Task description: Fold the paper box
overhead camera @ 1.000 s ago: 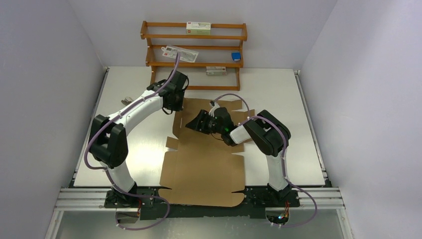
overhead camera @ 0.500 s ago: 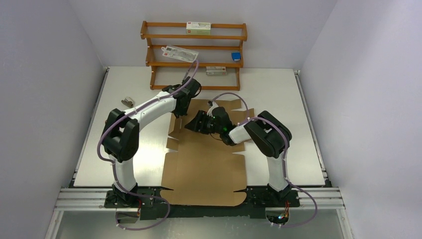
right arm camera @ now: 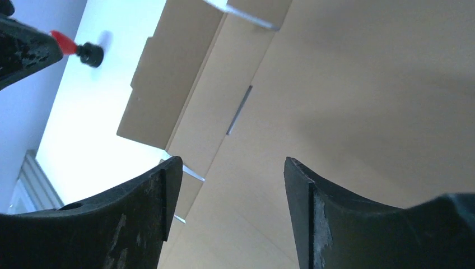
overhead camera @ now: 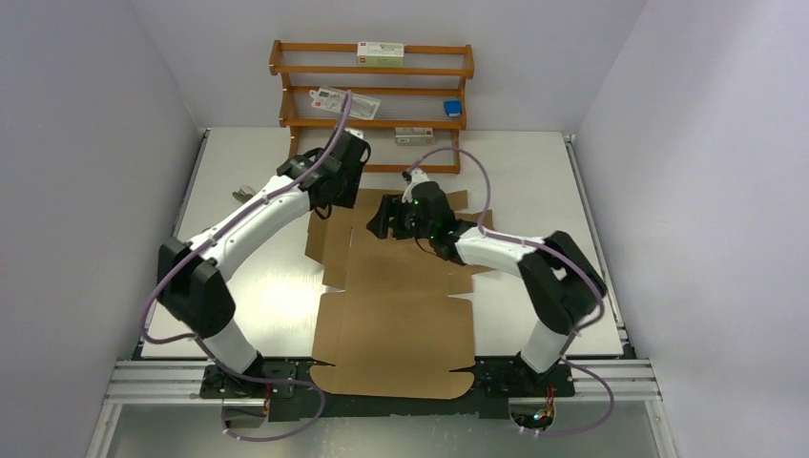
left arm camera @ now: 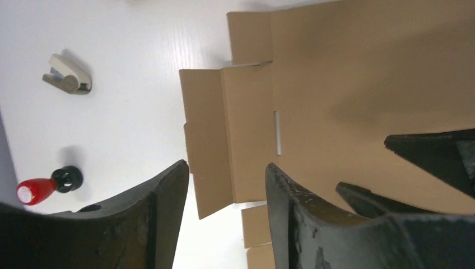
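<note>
The paper box (overhead camera: 396, 315) is a brown cardboard sheet lying mostly flat from the near edge to mid-table. My left gripper (overhead camera: 336, 194) hovers open over the sheet's far left corner. In the left wrist view the left gripper (left arm camera: 227, 166) has nothing between its fingers, and below it a side flap (left arm camera: 204, 151) sticks out over the white table. My right gripper (overhead camera: 384, 220) stands open just above the far panel (right arm camera: 347, 84). In the right wrist view the right gripper (right arm camera: 232, 162) is empty, with only cardboard beneath.
A wooden shelf (overhead camera: 372, 95) with small boxes stands at the back of the table. A beige stapler-like item (left arm camera: 67, 75) and a black tool with a red cap (left arm camera: 47, 185) lie on the white table left of the sheet.
My left gripper has gone from shut to open and drawn back toward the far left. The sheet's left flap now lies further out. My right arm has reached further toward the back.
</note>
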